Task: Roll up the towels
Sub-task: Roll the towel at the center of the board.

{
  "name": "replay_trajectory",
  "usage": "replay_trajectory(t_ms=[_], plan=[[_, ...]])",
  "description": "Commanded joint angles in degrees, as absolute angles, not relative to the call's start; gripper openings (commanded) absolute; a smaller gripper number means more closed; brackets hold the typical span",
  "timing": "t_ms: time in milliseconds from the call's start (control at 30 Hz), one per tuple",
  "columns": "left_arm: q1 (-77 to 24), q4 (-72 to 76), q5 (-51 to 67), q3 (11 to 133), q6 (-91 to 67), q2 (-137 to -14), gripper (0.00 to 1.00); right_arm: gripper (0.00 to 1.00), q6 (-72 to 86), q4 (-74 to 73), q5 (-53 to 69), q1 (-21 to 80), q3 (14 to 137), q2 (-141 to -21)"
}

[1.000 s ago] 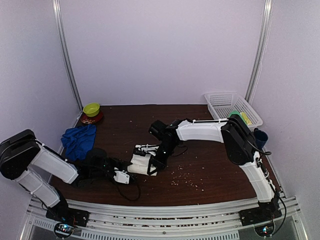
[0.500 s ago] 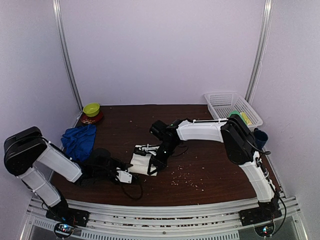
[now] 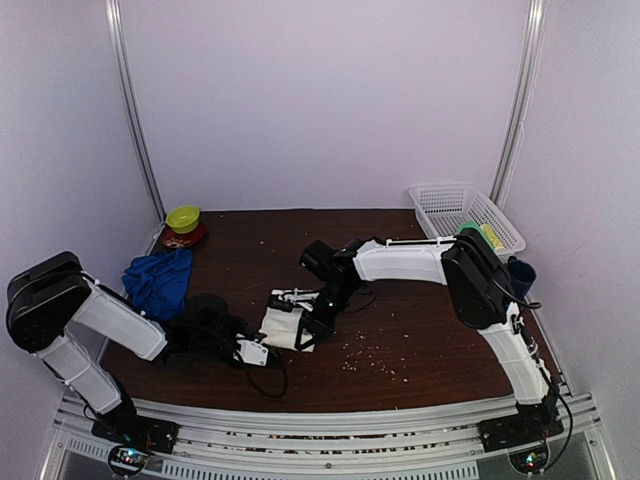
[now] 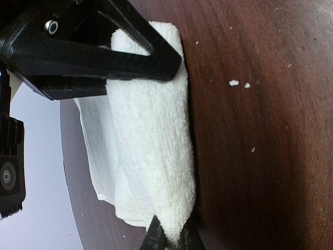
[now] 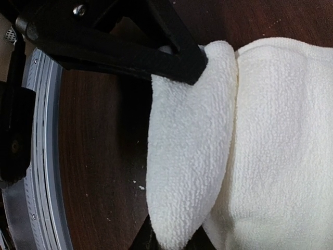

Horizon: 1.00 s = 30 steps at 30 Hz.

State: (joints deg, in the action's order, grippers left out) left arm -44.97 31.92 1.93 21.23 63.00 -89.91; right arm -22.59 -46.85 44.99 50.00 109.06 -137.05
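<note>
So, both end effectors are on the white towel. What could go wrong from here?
1. The left end effector grips the roll of the white towel, but a loose layer lies flat beside it, so the roll may loosen or come out uneven.
2. The right end effector holds the other end of the same roll. Pulling on it might skew the roll.
3. Crumbs lie on the table close to the towel and could get rolled in.

Table [image 3: 260, 250]: white towel [image 3: 283, 328], blue towel [image 3: 158, 280], crumbs [image 3: 365, 352]
</note>
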Motion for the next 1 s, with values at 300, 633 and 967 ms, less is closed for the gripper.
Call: replay_trajectory(t_ms=[300, 633, 967], plan=[[-44.6, 1.53, 9.74, 31.63, 57.78, -89.95, 0.0, 0.37, -21.58, -37.45, 35.59, 49.46, 95.34, -124.18], [-41.54, -12.89, 15.48, 41.57, 54.16, -93.16, 0.0, 0.48, -22.38, -14.8, 19.46, 50.18, 71.4, -106.01], [-36.93, -29.18, 23.08, 55.53, 52.3, -101.99, 0.0, 0.57, -37.43, 14.62, 0.7, 59.83, 48.84, -97.99]])
